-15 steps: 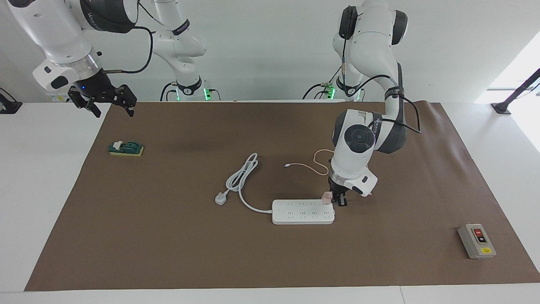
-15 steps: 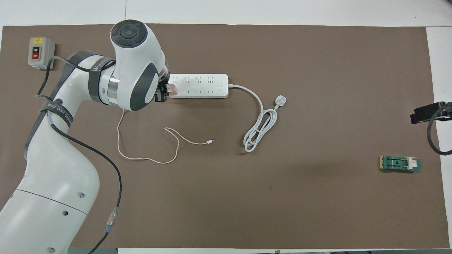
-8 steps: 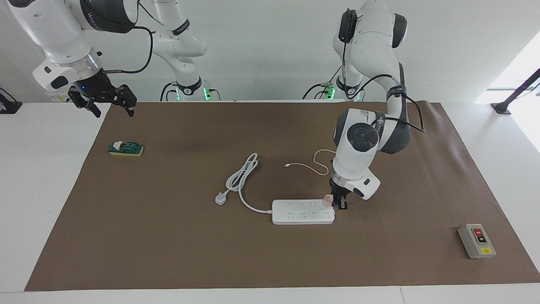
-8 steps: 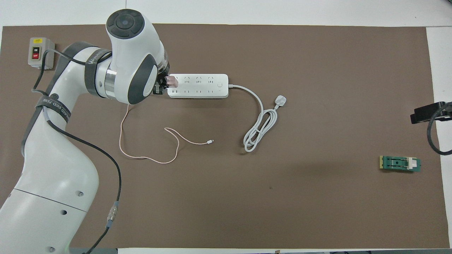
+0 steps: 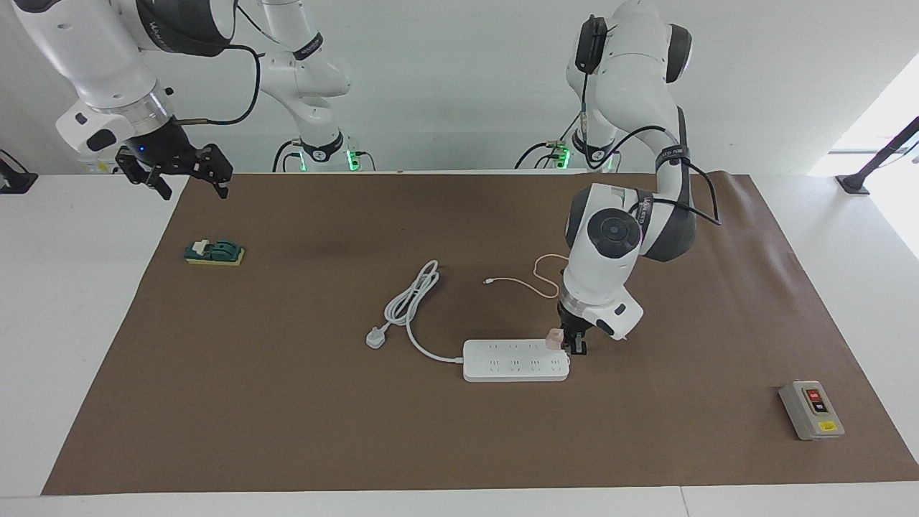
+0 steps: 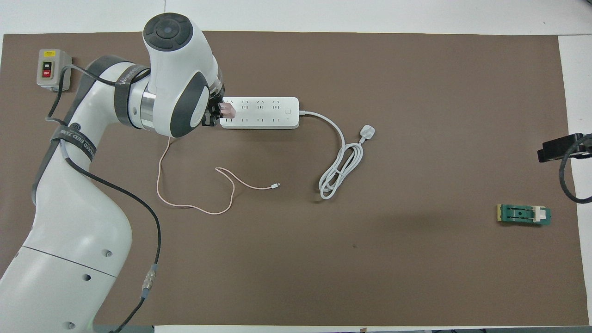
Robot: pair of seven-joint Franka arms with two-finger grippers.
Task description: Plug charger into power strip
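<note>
The left gripper has its jaws clamped on the charger at the power strip's left-arm end, mid-bench. The right gripper waits, jaws wide, above the bench's right-arm end.

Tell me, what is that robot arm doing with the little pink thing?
The left gripper is shut on a small pink charger and holds it at the end of the white power strip that lies toward the left arm's side, trying to plug it in. Whether its prongs are in a socket cannot be seen. The charger's thin pink cable trails over the brown mat. The right gripper waits open, up over the table's edge.
</note>
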